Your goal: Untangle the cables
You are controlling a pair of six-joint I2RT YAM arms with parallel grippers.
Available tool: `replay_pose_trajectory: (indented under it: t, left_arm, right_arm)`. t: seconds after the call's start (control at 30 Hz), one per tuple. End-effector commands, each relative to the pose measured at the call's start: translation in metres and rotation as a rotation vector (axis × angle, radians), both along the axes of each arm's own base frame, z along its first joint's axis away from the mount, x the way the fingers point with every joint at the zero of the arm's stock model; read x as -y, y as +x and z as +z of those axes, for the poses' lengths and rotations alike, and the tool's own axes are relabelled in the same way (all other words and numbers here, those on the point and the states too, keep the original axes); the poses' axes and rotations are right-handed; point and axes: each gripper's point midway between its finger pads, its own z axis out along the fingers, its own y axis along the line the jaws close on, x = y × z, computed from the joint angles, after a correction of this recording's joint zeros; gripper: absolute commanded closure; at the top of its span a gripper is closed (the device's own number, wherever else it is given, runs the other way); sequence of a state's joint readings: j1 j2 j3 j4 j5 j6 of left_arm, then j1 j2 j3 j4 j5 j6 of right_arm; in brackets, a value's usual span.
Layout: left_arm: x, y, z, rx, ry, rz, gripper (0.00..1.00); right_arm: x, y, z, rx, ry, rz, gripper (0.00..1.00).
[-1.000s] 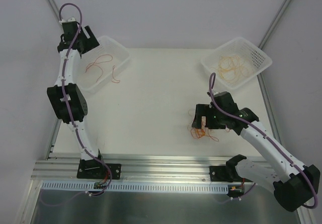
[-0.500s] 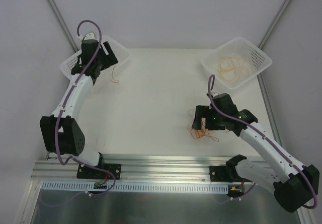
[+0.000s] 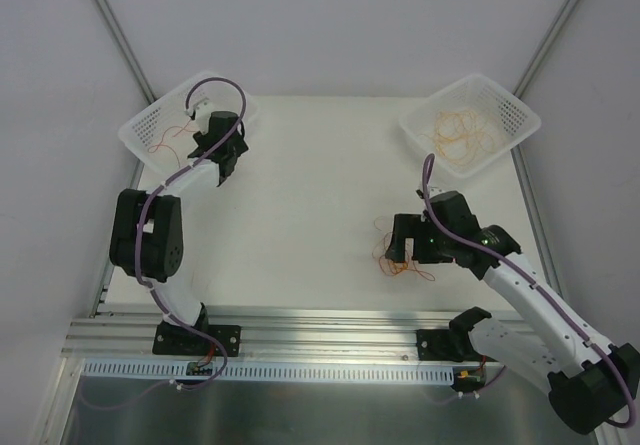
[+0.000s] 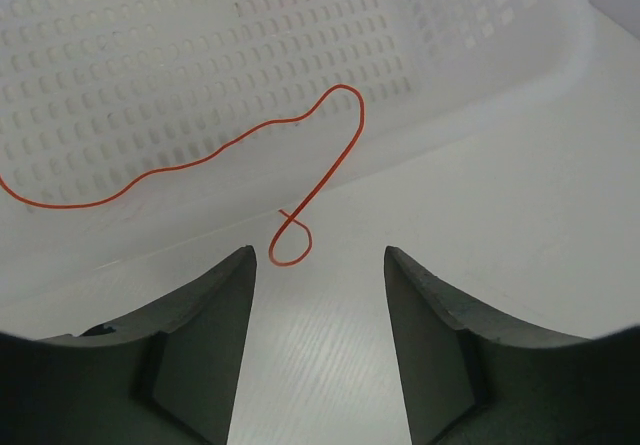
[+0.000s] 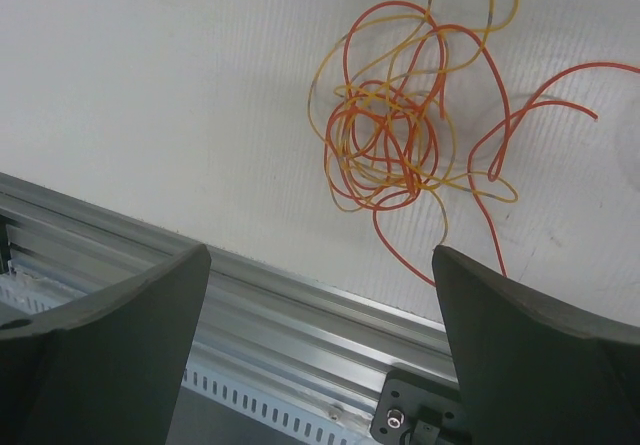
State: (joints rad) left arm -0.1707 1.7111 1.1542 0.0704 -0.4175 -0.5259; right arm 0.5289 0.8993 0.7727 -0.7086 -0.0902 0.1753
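Observation:
A tangle of red and orange-yellow cables [image 3: 392,260] lies on the white table near the front; in the right wrist view [image 5: 395,135] it is a knot with loose loops. My right gripper [image 3: 399,248] hovers over it, open and empty [image 5: 320,255], the tangle just beyond its fingertips. A red cable [image 4: 300,180] hangs over the left basket's wall and ends in a small loop on the table. My left gripper [image 3: 228,168] is open and empty [image 4: 320,265], just short of that loop. More red cable [image 3: 160,143] lies in the left basket.
The left basket [image 3: 150,115] stands at the table's back left. The right basket [image 3: 520,115] at the back right holds orange-yellow cables [image 3: 460,130]. An aluminium rail [image 5: 300,335] runs along the table's near edge, close to the tangle.
My left arm has swung from behind the left basket round to its near right side, lowering the gripper to the hanging red cable. My right gripper has shifted slightly over the tangle.

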Motion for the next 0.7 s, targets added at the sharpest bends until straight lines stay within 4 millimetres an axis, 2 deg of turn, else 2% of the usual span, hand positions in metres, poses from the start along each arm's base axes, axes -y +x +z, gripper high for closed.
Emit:
replay_pose_trajectory:
  t: [0.0, 0.03, 0.13, 0.37, 0.43, 0.5, 0.53, 0.57, 0.6, 0.67]
  left_arm:
    - [-0.014, 0.014, 0.007, 0.113, 0.005, 0.137, 0.49]
    - [-0.014, 0.013, -0.002, 0.103, 0.009, 0.148, 0.51]
    - [-0.017, 0.014, -0.01, 0.108, 0.008, 0.187, 0.55]
    - [-0.018, 0.025, -0.022, 0.107, 0.033, 0.198, 0.56]
    - [-0.015, 0.031, -0.026, 0.096, 0.046, 0.182, 0.6]
    - [-0.015, 0.035, -0.029, 0.089, 0.054, 0.175, 0.69]
    - [-0.014, 0.034, -0.03, 0.084, 0.052, 0.172, 0.87]
    - [-0.013, 0.033, -0.029, 0.086, 0.041, 0.172, 0.94]
    - [-0.012, 0.031, -0.026, 0.091, 0.033, 0.169, 1.0]
    - [-0.006, 0.026, -0.021, 0.087, 0.021, 0.14, 1.0]
  right_arm:
    - [0.009, -0.005, 0.004, 0.011, -0.025, -0.02, 0.02]
    - [0.01, -0.005, 0.005, 0.014, -0.026, -0.024, 0.02]
    - [0.014, -0.007, 0.007, 0.019, -0.035, -0.037, 0.02]
    - [0.02, -0.012, 0.005, 0.017, -0.048, -0.057, 0.02]
    - [0.022, -0.013, 0.006, 0.022, -0.05, -0.06, 0.02]
    - [0.022, -0.013, 0.006, 0.019, -0.052, -0.064, 0.02]
    - [0.022, -0.013, 0.007, 0.019, -0.051, -0.063, 0.02]
    - [0.022, -0.013, 0.008, 0.017, -0.051, -0.063, 0.02]
    - [0.023, -0.013, 0.008, 0.017, -0.052, -0.065, 0.02]
    - [0.023, -0.012, 0.01, 0.026, -0.053, -0.066, 0.02]
